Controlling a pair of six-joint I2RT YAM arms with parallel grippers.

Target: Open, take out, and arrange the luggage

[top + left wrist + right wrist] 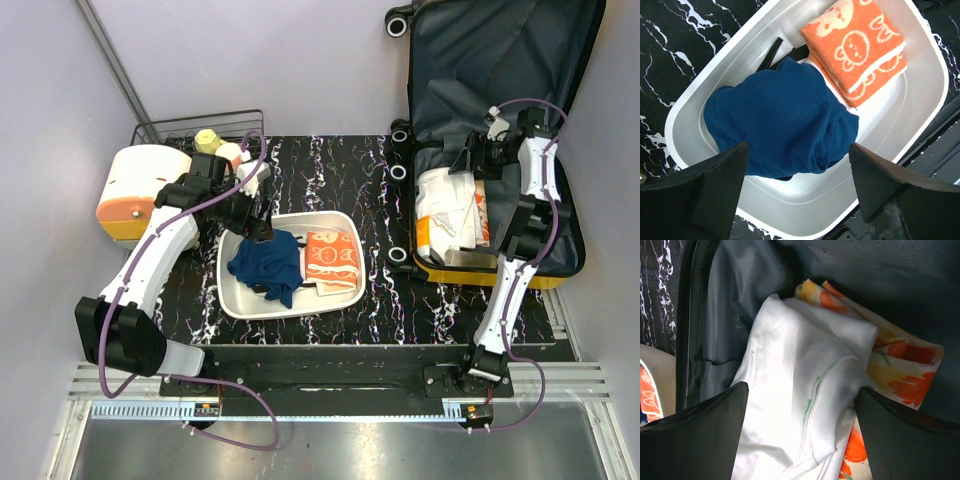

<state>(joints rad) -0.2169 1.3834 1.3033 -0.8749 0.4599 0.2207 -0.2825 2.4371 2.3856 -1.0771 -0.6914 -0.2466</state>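
Note:
The luggage, a yellow hard-shell suitcase, lies open at the right, with its grey-lined lid leaning back. Inside it a white garment lies on an orange-and-yellow patterned cloth. My right gripper hovers open over the white garment, one finger on each side of it; in the top view it is above the suitcase's far half. My left gripper stands open above the white tray, over a crumpled blue garment. A folded orange towel lies beside the garment.
A cream-and-orange round container stands at the far left, with a wire basket holding small bottles behind it. The tray sits mid-table on the black marbled top. Suitcase wheels face the tray.

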